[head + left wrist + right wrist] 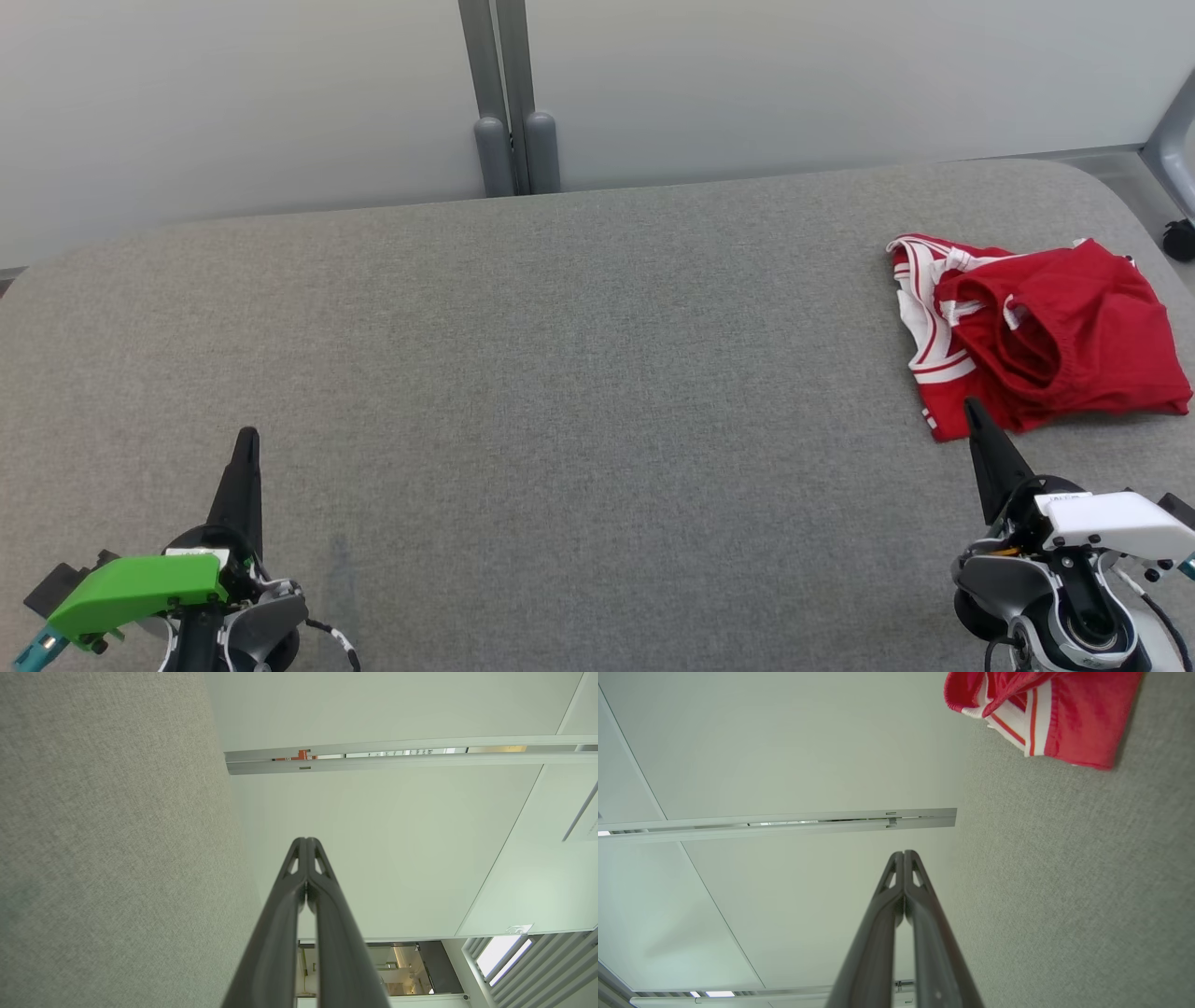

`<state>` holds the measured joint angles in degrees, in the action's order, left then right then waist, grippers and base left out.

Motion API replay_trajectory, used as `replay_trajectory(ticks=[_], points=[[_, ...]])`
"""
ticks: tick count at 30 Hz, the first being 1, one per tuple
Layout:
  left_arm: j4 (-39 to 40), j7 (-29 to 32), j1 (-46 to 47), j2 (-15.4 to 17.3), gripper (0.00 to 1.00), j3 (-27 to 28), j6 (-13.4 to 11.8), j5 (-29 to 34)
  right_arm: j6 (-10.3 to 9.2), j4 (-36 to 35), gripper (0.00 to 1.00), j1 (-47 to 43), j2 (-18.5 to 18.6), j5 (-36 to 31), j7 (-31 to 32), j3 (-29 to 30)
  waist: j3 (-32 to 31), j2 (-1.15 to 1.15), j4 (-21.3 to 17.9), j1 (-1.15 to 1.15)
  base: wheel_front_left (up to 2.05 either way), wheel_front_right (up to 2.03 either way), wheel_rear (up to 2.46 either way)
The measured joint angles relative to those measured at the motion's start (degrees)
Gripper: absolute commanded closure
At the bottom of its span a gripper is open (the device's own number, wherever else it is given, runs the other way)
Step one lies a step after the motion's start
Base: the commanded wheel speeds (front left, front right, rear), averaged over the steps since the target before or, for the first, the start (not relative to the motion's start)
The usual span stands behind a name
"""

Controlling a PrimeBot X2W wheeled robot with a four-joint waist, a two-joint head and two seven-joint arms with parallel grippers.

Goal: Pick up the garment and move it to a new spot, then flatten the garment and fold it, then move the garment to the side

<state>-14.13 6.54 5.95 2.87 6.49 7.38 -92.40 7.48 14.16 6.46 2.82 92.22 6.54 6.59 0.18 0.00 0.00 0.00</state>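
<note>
A crumpled red garment with white stripes lies at the right end of the grey fabric table; its striped edge also hangs into the top of the right wrist view. My right gripper is shut and empty at the lower right, its tip just in front of the garment's near edge. Both its fingers press together in its wrist view. At the lower left my left gripper stands shut and empty over bare table, fingers closed, far from the garment.
A pale partition wall with a grey post runs behind the table's far edge. A small dark object sits off the table at the far right. The table's rounded corners are near both sides.
</note>
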Motion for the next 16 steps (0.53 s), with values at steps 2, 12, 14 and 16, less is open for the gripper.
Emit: replay_trajectory(ticks=[2,12,14,16], points=[[0.0,0.0,0.0,0.0,1.0,0.0,0.0,0.0,0.0,0.0,1.0,0.0,0.0,0.0,0.0,0.0,0.0,0.0,0.0,0.0,0.0,0.0,0.0],[0.0,0.0,0.0,0.0,1.0,0.0,0.0,0.0,0.0,0.0,1.0,0.0,0.0,0.0,0.0,0.0,0.0,0.0,0.0,0.0,0.0,0.0,0.0],[0.0,0.0,0.0,0.0,1.0,0.0,0.0,0.0,0.0,0.0,1.0,0.0,0.0,0.0,0.0,0.0,0.0,0.0,0.0,0.0,0.0,0.0,0.0],[0.0,0.0,0.0,0.0,1.0,0.0,0.0,0.0,0.0,0.0,1.0,0.0,0.0,0.0,0.0,0.0,0.0,0.0,0.0,0.0,0.0,0.0,0.0]])
